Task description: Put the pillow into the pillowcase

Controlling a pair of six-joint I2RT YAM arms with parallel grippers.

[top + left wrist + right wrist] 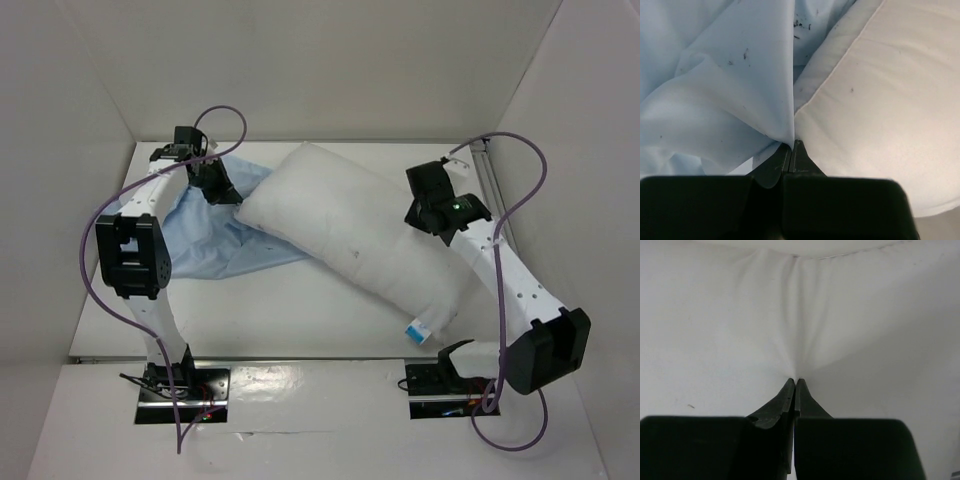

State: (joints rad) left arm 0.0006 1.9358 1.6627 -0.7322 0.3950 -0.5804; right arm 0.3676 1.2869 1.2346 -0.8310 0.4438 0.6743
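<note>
The plump white pillow [350, 235] lies diagonally across the table, its blue-and-white tag [417, 330] at the near right corner. The light blue pillowcase [215, 240] lies wrinkled at its left, partly under the pillow's far left end. My left gripper [222, 190] is shut on an edge of the pillowcase [730, 90], right beside the pillow's corner [880, 110]. My right gripper [415, 215] is shut on a pinch of the pillow's fabric [795, 340] at its far right side; creases run out from the jaws.
White walls close in the table at the back and both sides. Purple cables [520, 150] loop above both arms. The table's near edge [300, 358] runs just in front of the arm bases.
</note>
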